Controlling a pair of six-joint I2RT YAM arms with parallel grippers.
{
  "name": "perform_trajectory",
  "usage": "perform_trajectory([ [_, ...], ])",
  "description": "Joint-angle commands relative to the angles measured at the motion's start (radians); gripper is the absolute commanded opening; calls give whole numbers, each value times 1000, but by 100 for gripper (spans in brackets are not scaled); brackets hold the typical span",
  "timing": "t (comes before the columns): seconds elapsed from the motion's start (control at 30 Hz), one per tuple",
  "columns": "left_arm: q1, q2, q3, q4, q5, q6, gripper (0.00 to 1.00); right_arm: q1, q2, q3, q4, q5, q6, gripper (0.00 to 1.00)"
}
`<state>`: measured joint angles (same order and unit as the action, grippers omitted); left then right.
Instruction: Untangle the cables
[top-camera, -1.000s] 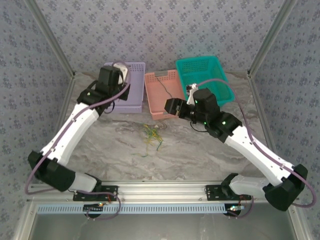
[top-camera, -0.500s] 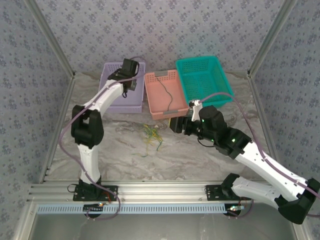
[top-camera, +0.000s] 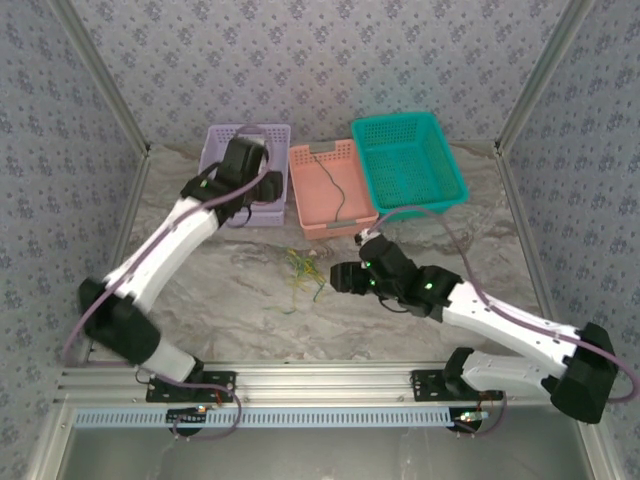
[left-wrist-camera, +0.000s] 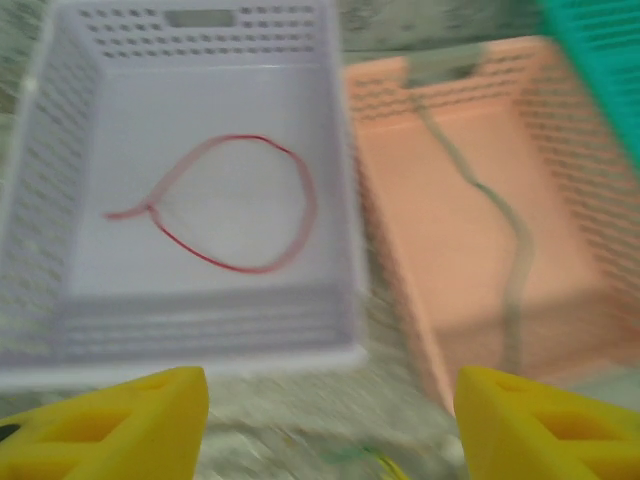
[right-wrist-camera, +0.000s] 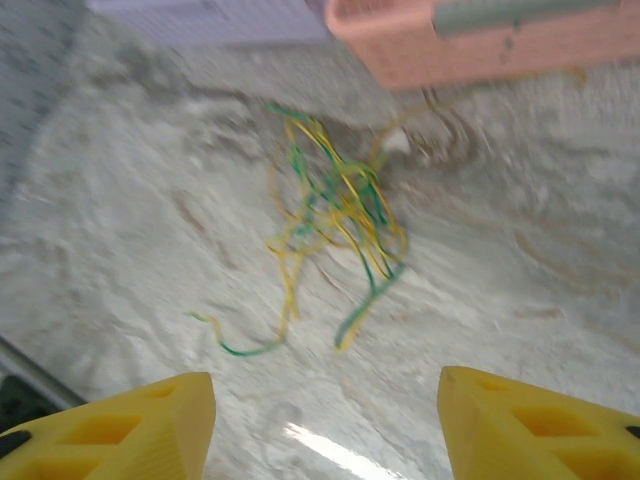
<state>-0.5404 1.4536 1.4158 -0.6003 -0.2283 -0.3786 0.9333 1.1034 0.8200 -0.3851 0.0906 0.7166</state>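
Note:
A tangle of yellow and green cables (top-camera: 305, 270) (right-wrist-camera: 335, 215) lies on the marble table in front of the baskets. A red cable (left-wrist-camera: 245, 270) lies looped in the purple basket (left-wrist-camera: 190, 335). A green cable (left-wrist-camera: 510, 235) (top-camera: 335, 195) runs along the floor of the pink basket (top-camera: 297, 195). My left gripper (top-camera: 247, 195) (left-wrist-camera: 330, 430) hangs over the purple basket's near edge, open, with nothing between its fingers. Just right of the tangle my right gripper (top-camera: 340, 278) (right-wrist-camera: 325, 430) is open and empty, with the cables ahead of its fingertips.
The purple basket (top-camera: 275, 130), the pink basket and a teal basket (top-camera: 400, 122) stand side by side at the back of the table. Metal frame posts rise at both sides. A metal rail runs along the near edge.
The left gripper has opened and pulled back towards the purple basket's near edge. The right gripper has moved from the pink basket's front down to the tangle.

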Motion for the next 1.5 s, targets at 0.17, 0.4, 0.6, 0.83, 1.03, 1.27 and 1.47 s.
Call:
perform_trajectory([
  [0.17,-215,-176,-522,261,156,-494,63,6,234,-22,123,14,20,56],
  [0.4,-250,-76,-635,413,167,-690,54,-59,461,49,230,-84,0,52],
  [0.6,-262,-92,-712,499,173,-752,54,-62,579,127,258,-99,-33,51],
  [0.83,-289,-11,-713,493,156,-783,42,-67,661,184,247,-113,-52,37],
  [1.03,-287,25,-712,518,115,-782,9,-66,666,168,249,-102,-57,0],
  [1.27,-237,-158,-767,311,-71,-741,0,-57,467,41,215,-57,-72,0],
  [1.47,-123,-355,-860,259,-41,-698,0,-76,277,-53,106,-63,-124,0],
])
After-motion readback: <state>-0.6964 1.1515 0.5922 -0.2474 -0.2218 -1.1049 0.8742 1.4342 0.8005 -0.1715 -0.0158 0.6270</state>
